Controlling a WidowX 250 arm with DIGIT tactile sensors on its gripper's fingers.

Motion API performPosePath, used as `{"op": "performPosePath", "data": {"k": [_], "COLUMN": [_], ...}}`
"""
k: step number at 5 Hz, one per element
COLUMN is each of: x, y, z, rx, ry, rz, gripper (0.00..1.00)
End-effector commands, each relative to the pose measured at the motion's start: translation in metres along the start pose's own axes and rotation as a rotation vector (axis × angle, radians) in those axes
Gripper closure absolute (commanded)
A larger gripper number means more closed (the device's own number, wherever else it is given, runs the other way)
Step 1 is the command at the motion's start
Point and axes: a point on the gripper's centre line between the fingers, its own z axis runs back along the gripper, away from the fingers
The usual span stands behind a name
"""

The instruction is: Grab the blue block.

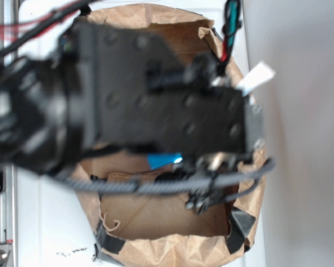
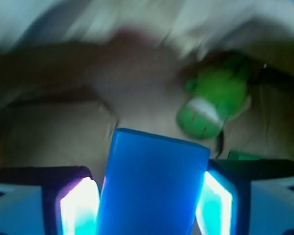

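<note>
Both fingers [image 2: 78,208] of the end effector [image 2: 147,210] flank the blue block [image 2: 152,186], seemingly clamped on it inside the paper bag [image 1: 172,245], so the grab looks essentially done, only lifting perhaps remaining.

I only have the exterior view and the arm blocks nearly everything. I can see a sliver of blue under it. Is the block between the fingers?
Observer: Yes. In the wrist view the blue block sits between the two fingers, filling the gap of the gripper.
Operator: Is it clamped?
Observer: The block's sides meet both pads, so it looks shut on it, though the picture is blurred.
Operator: Anything else close by?
Observer: A green soft toy lies beyond the block, apart from it, on the brown paper.
Operator: Any second block?
Observer: A small green edge shows behind the finger on the picture's right; I cannot tell what it is.
</note>
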Motion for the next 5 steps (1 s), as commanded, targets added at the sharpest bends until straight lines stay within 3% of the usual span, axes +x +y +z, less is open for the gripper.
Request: {"op": "performPosePath", "data": {"k": [1, 3, 4, 5], "x": [-0.015, -0.038, -0.03, -0.023], "y": [0.012, 0.006, 0.007, 0.008], "z": [0.022, 0.041, 0.047, 0.049], "rx": [-0.03, -0.088, -0.129, -0.113], "ry": [-0.085, -0.053, -0.057, -0.074], "rz": [-0.058, -0.096, -0.068, -0.045], "gripper": [1.0, 1.0, 1.0, 1.0]}}
